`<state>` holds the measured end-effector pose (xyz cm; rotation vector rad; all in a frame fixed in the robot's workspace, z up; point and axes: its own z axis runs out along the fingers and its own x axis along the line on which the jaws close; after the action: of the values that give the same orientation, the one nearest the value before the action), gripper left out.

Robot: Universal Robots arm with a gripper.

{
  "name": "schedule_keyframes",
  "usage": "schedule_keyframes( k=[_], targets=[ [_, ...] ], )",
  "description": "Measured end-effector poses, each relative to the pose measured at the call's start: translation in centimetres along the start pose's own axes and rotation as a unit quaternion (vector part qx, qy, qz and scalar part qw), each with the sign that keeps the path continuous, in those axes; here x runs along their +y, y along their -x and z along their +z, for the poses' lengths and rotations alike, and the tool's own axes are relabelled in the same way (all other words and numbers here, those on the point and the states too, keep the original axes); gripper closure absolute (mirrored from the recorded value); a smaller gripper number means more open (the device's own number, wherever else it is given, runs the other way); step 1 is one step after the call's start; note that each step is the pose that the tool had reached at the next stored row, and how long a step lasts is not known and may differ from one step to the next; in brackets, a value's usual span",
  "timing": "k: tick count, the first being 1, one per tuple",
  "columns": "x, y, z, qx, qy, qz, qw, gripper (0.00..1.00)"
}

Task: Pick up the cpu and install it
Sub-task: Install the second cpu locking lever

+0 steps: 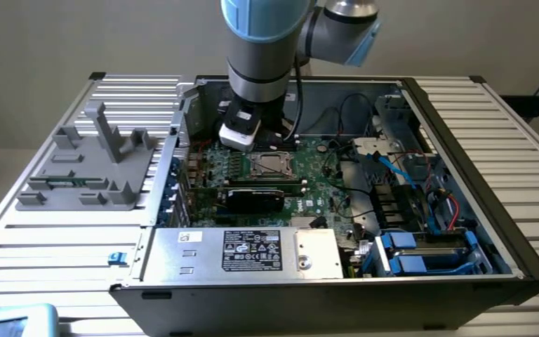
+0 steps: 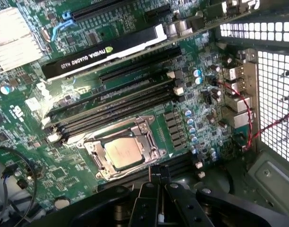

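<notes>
cpu: the cpu (image 2: 123, 152) lies flat in its socket on the motherboard, silver top up; in the exterior view it (image 1: 269, 164) sits near the middle of the board.
socket frame: a metal socket frame (image 2: 153, 150) surrounds the chip on all sides.
gripper: the gripper (image 2: 159, 176) has its fingertips pressed together, clenched on nothing, just beside the socket's edge and apart from the chip.
arm: the arm (image 1: 260, 49) comes down almost vertically into the open case, its wrist (image 1: 241, 128) low over the board toward the exterior view's left of the socket.
memory slots: long black memory slots (image 2: 120, 106) run beside the socket.
graphics card: a black graphics card (image 2: 106, 52) stands on edge beyond the slots.
computer case: the computer case (image 1: 494, 210) lies open on its side.
power supply: a silver power supply (image 1: 241, 251) with a black label fills the case's near edge.
desk: the slatted desk (image 1: 522, 133) carries the case and a grey fixture (image 1: 92, 165) at the exterior view's left.
</notes>
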<state>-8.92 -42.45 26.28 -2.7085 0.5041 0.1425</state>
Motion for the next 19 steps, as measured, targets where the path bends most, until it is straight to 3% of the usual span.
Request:
schedule_keyframes(
  k=[8,19],
  targets=[
    [1.59,-0.6,-0.2,-0.0002,-0.0004,0.0,1.0,0.89],
    [2.5,-1.1,1.39,-0.0008,-0.0002,-0.001,1.0,0.89]
  ],
)
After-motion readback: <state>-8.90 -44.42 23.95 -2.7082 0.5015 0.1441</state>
